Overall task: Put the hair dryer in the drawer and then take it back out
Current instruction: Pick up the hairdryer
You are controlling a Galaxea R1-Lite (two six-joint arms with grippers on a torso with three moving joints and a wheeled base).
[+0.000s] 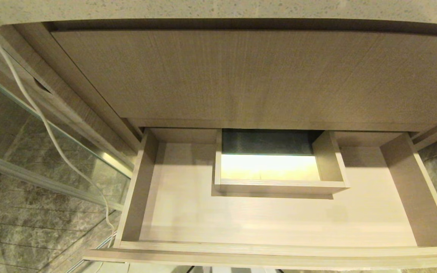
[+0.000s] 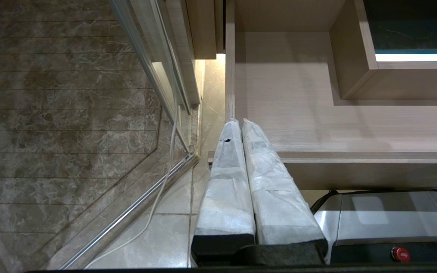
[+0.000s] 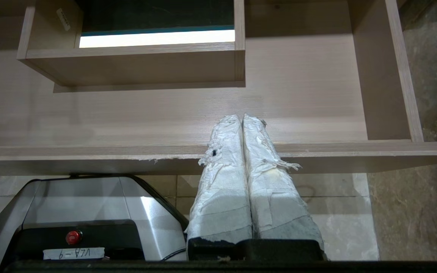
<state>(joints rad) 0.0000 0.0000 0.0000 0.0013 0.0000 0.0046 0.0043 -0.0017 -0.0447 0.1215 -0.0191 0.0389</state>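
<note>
Drawer (image 1: 279,223) pulled open, L fingers (image 2: 241,122) and R fingers (image 3: 242,117) both pressed together over its front edge, prob. not touching.

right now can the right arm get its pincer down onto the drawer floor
Probably yes. The drawer is pulled open and its floor shows bare. The right pincer, shut, hangs over the front edge with nothing beneath it. Only the boxed cutout at the back blocks the middle rear.
</note>
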